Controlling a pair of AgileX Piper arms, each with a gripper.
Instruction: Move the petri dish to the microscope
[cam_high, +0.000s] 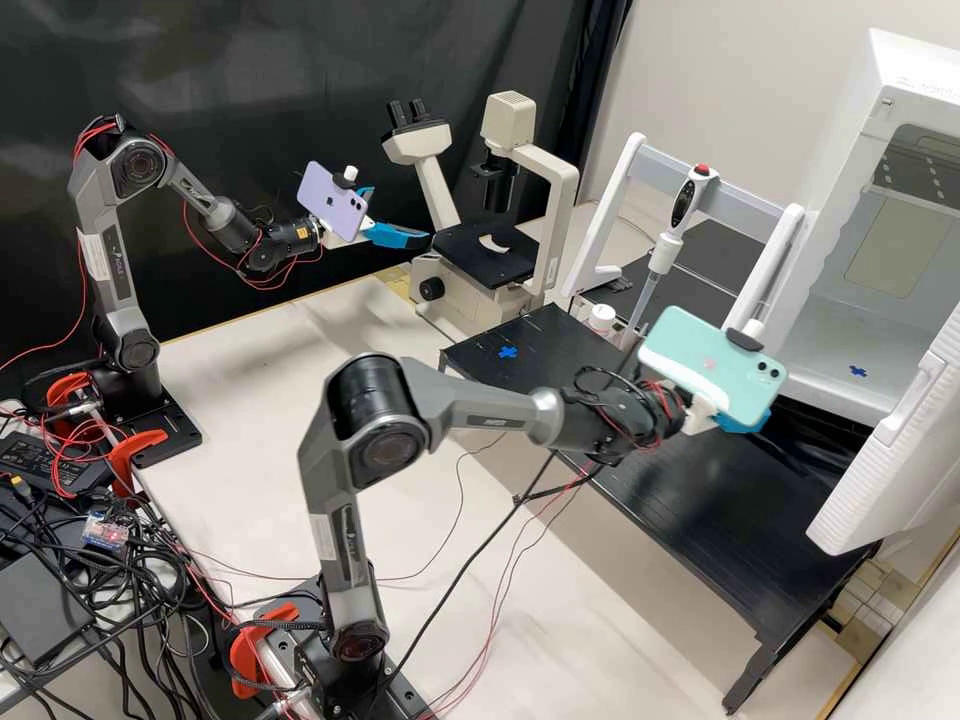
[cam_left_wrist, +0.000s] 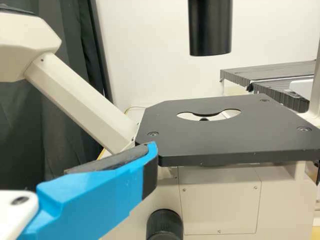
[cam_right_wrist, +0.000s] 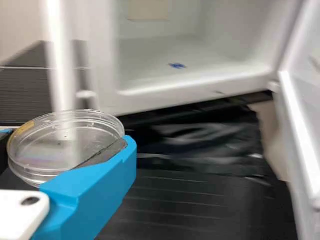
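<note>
The petri dish (cam_right_wrist: 52, 147) — held in the right pincer (cam_high: 745, 419).

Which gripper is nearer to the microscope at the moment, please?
Left. The left gripper is close beside the microscope; the right gripper, holding the petri dish, is farther off by the open white cabinet.

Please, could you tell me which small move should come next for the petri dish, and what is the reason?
Probably the right pincer should carry the petri dish gently towards the microscope, keeping it level. The pincer already grips the dish, but above the black shelf, in front of the open white cabinet; the microscope stands beyond the shelf's other end.
</note>
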